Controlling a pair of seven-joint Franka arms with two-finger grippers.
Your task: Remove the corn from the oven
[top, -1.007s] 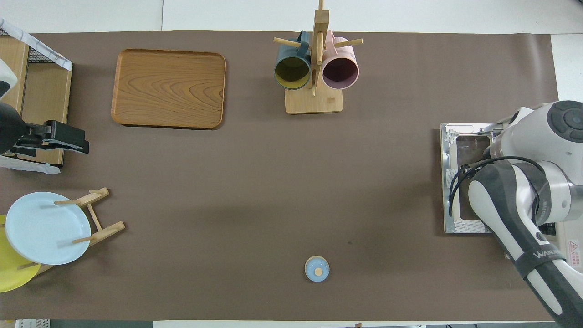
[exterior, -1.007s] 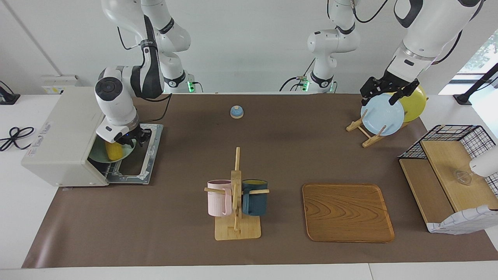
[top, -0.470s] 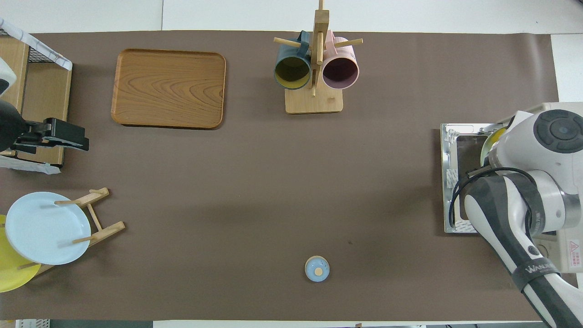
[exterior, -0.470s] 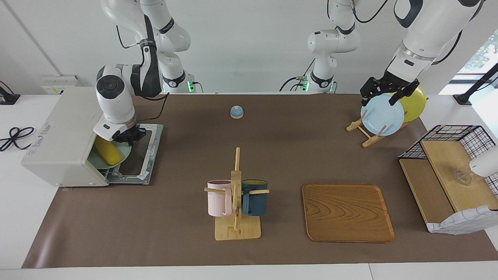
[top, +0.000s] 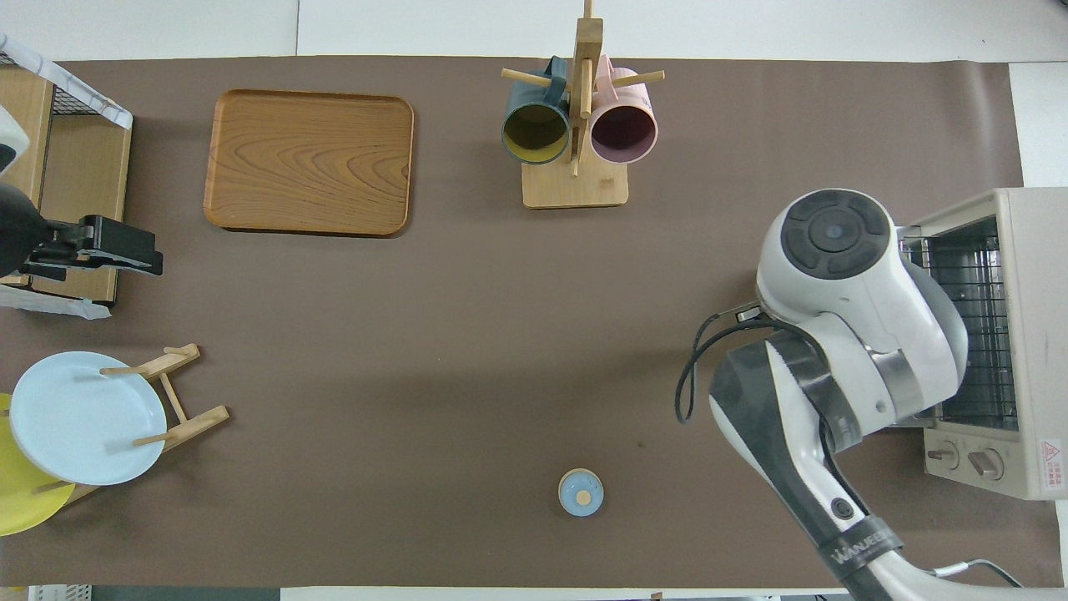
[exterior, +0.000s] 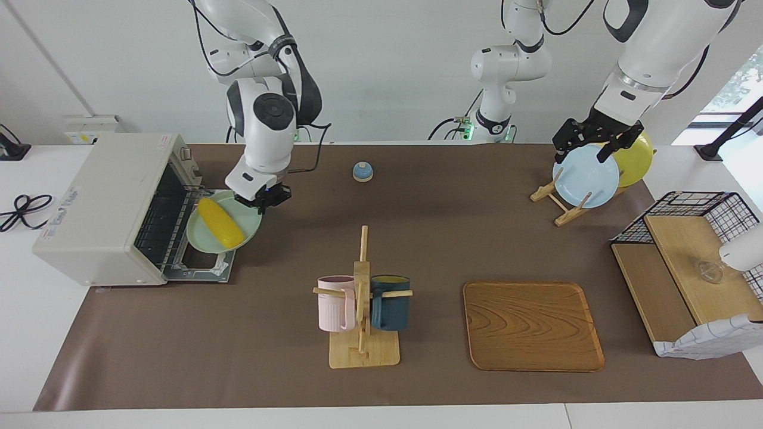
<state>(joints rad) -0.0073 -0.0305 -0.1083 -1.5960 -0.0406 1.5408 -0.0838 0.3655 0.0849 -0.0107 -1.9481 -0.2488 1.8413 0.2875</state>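
Observation:
The oven [exterior: 101,196] stands at the right arm's end of the table with its door [exterior: 205,269] folded down and its wire rack bare. The yellow corn [exterior: 220,223] lies on a pale green plate [exterior: 249,215]. That plate hangs tilted over the open door, outside the oven. My right gripper [exterior: 263,201] is shut on the plate's rim on the side away from the oven. In the overhead view the right arm hides the corn and plate beside the oven [top: 1030,334]. My left gripper [exterior: 581,152] [top: 146,257] waits open in the air at the left arm's end.
A mug rack [exterior: 362,298] with a pink and a dark blue mug stands mid-table, and a wooden tray [exterior: 532,326] lies beside it. A small blue knob [exterior: 362,171] sits near the robots. A plate rack [exterior: 587,176] and a wire shelf [exterior: 685,262] stand at the left arm's end.
My right gripper closed on the green plate inside the oven and drew it out over the door, with the corn on it. The left arm has not moved.

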